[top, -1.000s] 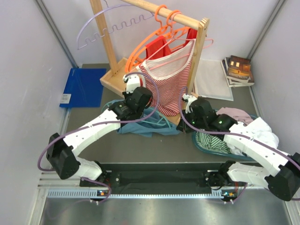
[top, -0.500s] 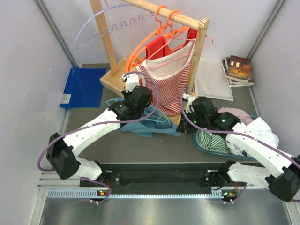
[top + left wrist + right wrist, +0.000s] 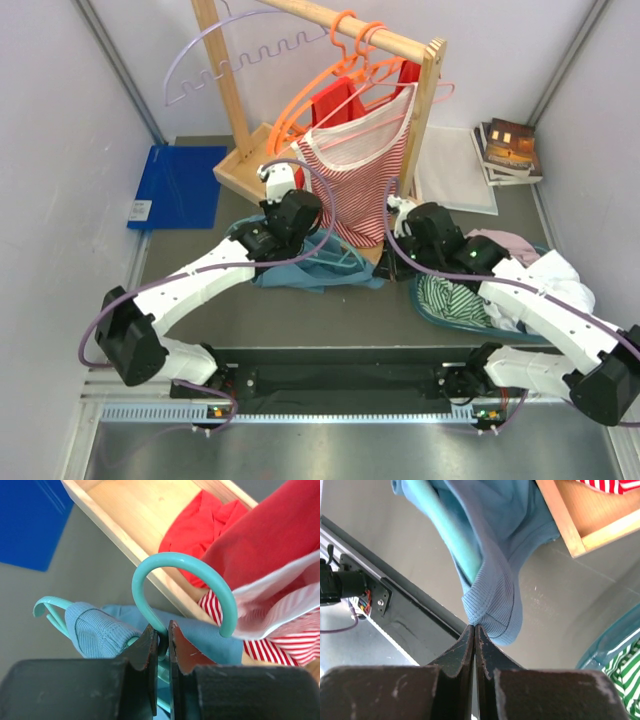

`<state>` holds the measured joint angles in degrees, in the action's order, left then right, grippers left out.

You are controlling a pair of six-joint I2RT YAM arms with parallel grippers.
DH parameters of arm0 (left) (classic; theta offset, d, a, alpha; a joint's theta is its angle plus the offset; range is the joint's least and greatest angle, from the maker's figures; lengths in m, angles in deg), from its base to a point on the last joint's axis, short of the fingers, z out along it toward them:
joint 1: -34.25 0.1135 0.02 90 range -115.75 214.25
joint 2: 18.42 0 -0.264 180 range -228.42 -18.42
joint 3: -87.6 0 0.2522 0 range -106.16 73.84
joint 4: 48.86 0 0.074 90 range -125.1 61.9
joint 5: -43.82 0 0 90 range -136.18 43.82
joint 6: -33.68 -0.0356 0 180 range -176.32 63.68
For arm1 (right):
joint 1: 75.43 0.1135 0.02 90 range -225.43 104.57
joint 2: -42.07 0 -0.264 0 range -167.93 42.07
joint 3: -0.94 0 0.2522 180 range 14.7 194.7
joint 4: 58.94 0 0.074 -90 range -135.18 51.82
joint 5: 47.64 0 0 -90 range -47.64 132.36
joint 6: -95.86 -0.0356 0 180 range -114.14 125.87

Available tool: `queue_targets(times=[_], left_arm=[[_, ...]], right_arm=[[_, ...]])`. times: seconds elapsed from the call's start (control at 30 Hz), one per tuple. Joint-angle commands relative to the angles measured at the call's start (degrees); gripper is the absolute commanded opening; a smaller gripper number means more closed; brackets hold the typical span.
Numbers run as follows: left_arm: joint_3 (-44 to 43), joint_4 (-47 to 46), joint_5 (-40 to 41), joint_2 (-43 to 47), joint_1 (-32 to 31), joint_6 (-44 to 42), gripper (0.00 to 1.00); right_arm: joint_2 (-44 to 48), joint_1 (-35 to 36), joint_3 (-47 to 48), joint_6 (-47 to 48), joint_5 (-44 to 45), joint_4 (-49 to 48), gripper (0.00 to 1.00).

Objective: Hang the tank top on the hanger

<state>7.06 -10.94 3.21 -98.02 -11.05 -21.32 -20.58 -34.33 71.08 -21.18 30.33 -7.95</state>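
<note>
The hanger (image 3: pixel 181 557) and the tank top (image 3: pixel 322 270) are both gripped, low beside the wooden rack (image 3: pixel 238 160).
Top: the tank top is held above the table, and the striped top (image 3: pixel 355 185) overhangs it. Left wrist: the left gripper (image 3: pixel 160 640) is clenched on the hanger's neck, with the red top (image 3: pixel 260 535) crowding the hook. Right wrist: the right gripper (image 3: pixel 474 629) pinches the tank top's ribbed edge, with the basket (image 3: pixel 612 637) nearby.

Both arms reach forward and inward with bent elbows, the left gripper (image 3: pixel 161 636) nipping the hanger (image 3: pixel 180 559) by its neck between nearly touching fingertips, the right gripper (image 3: pixel 474 628) pinched fully together on a fold of the tank top (image 3: pixel 495 600) just ahead of its tips.
</note>
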Motion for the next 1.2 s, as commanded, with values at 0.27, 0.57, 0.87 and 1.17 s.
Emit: queue_targets(times=[0.27,0.57,0.87,1.17], left_arm=[[3.85,0.53,-6.23,5.68,-0.84,5.51,0.00],[3.24,0.45,-6.41,5.06,-1.46,5.42,0.00],[1.83,0.36,-6.84,3.21,-2.25,6.30,0.00],[2.88,-0.25,-8.60,6.20,-2.43,2.27,0.00]], right_arm=[[-5.98,-0.23,6.90,-2.75,-1.59,-10.42,0.00],[-9.33,-0.14,11.03,-1.78,-2.56,-10.95,0.00],[-13.98,0.91,15.95,-1.61,-3.26,-12.19,0.00],[-12.41,0.91,15.60,5.59,-3.26,-12.36,0.48]])
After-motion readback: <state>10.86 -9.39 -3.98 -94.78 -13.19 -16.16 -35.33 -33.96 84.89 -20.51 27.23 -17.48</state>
